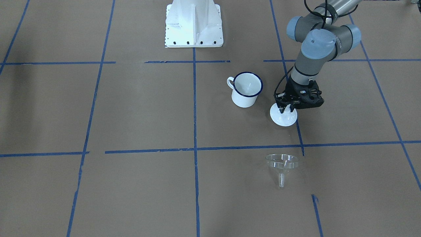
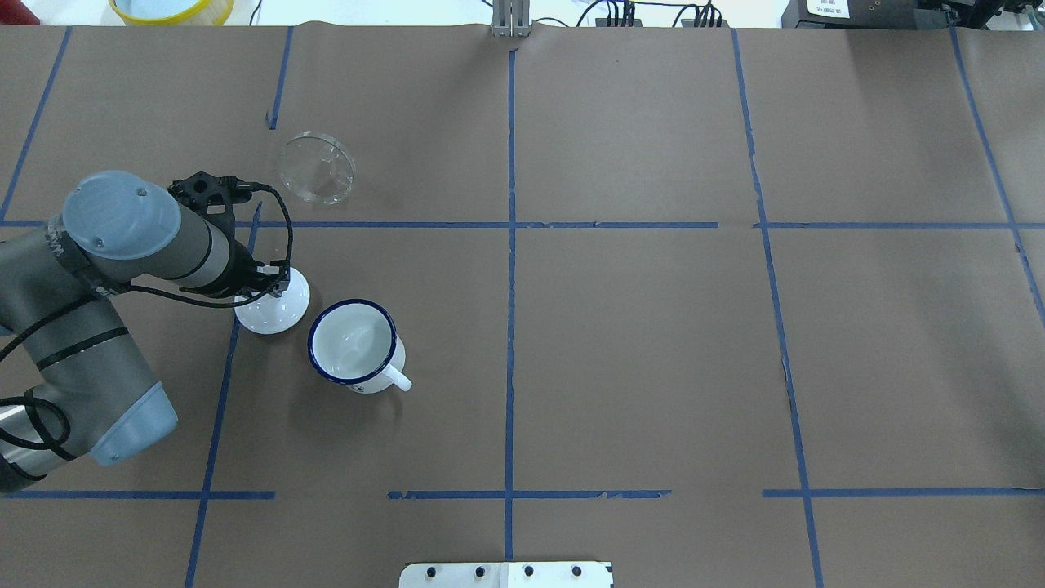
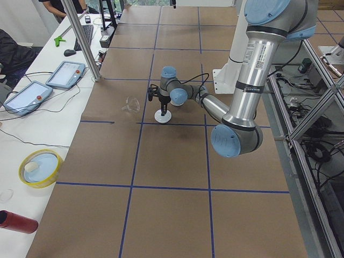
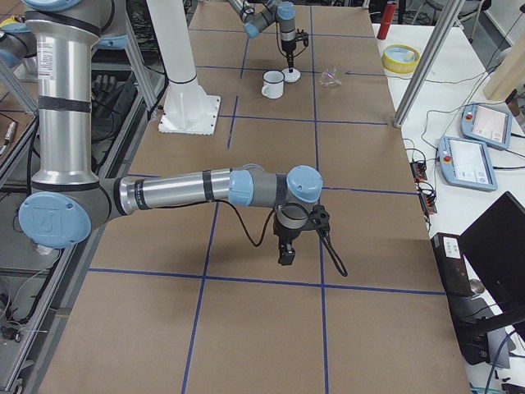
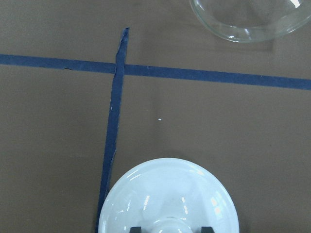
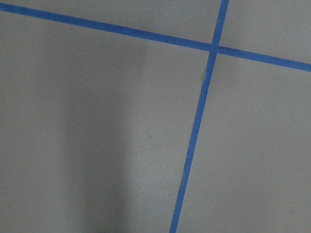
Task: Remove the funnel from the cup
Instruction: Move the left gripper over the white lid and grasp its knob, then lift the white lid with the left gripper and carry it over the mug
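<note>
The clear funnel (image 1: 282, 162) lies on the table outside the cup, its spout pointing away from the robot; it also shows in the overhead view (image 2: 317, 167) and at the top of the left wrist view (image 5: 248, 19). The cup (image 1: 246, 89), a white mug with a blue rim, stands upright and empty (image 2: 353, 343). My left gripper (image 1: 285, 108) is down on a white domed lid (image 1: 283, 118) that rests on the table beside the cup, its fingers closing on the lid's knob (image 5: 170, 225). My right gripper (image 4: 285, 256) hangs far off over bare table; I cannot tell whether it is open or closed.
The table is covered in brown paper with blue tape lines (image 2: 510, 245). The white robot base (image 1: 194, 24) stands at the near edge. A yellow bowl (image 2: 171, 8) sits beyond the far left corner. The lid (image 2: 273, 312) lies between the funnel and the cup.
</note>
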Robot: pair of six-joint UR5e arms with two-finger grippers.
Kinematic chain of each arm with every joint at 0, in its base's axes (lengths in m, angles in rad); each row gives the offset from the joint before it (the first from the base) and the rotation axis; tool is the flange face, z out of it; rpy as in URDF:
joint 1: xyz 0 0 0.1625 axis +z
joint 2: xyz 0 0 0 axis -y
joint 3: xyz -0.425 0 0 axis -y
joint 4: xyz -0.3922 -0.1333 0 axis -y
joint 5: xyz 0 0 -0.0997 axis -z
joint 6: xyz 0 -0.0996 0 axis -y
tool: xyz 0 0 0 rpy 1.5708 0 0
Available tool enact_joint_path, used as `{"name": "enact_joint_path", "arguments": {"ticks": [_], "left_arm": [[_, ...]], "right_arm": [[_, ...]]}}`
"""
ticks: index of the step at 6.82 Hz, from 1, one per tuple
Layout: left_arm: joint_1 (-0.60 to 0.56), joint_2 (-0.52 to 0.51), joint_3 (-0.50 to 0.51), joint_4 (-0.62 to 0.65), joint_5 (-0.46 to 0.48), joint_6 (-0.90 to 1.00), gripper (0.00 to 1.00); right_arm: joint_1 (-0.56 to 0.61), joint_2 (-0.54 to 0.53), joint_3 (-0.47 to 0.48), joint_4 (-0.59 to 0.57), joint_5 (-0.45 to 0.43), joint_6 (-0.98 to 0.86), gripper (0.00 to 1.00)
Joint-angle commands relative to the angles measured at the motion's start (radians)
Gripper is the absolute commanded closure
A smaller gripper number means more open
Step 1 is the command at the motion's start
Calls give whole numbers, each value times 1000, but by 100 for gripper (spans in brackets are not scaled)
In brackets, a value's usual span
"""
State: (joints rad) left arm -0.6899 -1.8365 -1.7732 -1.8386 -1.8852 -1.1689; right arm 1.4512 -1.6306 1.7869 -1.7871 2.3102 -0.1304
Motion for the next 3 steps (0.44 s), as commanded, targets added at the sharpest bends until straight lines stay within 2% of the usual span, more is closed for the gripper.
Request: {"name": "enact_joint_path", "arguments": {"ticks": [1,2,3], "left_arm": [[-23,2,-26,13,-3,2,100],[-45,2,-43,31,-8,23,100],[-68,-4,-105,139,-9,90,100]], "right_arm": [[0,0,0,0,0,0,0],[0,0,0,0,0,0,0],[0,2,0,0,0,0,0]]}}
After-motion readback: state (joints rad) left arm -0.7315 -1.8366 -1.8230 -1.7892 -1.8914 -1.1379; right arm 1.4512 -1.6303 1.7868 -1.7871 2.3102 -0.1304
